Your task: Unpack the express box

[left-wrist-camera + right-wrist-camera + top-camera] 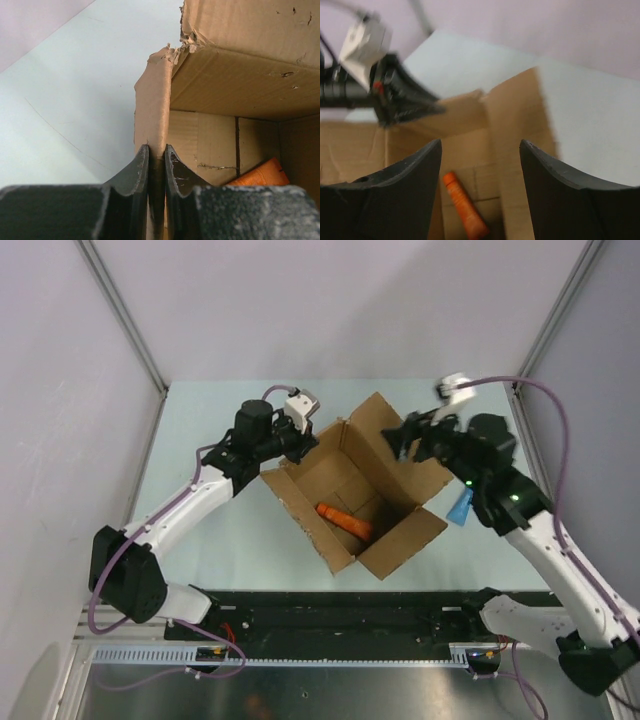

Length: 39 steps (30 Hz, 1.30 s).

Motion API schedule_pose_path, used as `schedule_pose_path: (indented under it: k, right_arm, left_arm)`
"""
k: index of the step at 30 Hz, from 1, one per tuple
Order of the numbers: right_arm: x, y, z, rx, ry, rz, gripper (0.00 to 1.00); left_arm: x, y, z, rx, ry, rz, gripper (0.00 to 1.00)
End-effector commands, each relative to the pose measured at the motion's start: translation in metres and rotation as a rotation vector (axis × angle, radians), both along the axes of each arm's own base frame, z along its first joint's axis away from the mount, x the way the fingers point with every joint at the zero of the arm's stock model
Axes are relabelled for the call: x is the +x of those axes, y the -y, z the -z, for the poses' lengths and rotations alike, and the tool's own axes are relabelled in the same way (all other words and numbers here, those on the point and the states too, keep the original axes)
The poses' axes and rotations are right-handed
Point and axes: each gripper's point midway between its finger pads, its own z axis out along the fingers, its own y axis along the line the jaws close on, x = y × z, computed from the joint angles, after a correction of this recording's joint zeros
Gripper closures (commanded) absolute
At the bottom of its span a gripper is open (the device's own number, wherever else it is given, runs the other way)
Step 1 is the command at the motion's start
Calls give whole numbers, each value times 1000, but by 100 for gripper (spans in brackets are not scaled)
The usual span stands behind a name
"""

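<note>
1. Centrally on the table (200,430): brown corrugated cardboard express box (340,480), flaps open
2. Left gripper (157,152) pinches its rim; right gripper (480,147) hovers above, jaws apart
3. Likely light, stiff yet tearable — grip the edges

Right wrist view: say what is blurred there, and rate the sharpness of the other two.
Right wrist: whole frame smeared, the express box and orange item soft-edged. Left wrist: crisp, torn cardboard edge sharp, fingers dark. Top external: sharp except the blurred right gripper, evenly lit, no glare.
</note>
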Motion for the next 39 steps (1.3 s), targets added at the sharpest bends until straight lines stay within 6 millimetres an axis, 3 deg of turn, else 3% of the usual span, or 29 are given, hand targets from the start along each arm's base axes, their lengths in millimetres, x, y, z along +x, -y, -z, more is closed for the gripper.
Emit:
schedule_pose_path:
  k: [1,7,16,18,22,25,29,39]
  right_arm:
    - [-13,-56,56,-192,-95,-176,34]
    - [-14,-98,126,-326,-242,-260,41]
    - [-9,-119,184,-453,-330,-266,41]
    - [-9,-124,204,-503,-355,-278,42]
    - [1,-120,238,-647,-358,-226,43]
    - [2,-117,262,-731,-379,-261,37]
    - [5,-111,272,-772,-390,-262,32]
    - [20,-96,304,-881,-426,-204,33]
  left_arm:
    - [4,0,-63,-63,201,13,100]
    - [0,-4,-90,-138,336,3,100]
    - [-2,-2,-97,-160,351,10,100]
    - [-2,-1,-96,-161,349,13,100]
    - [0,2,-86,-158,321,22,100]
    - [1,3,-81,-152,310,23,100]
    - [4,5,-74,-147,292,27,100]
    - [6,12,-66,-150,265,54,100]
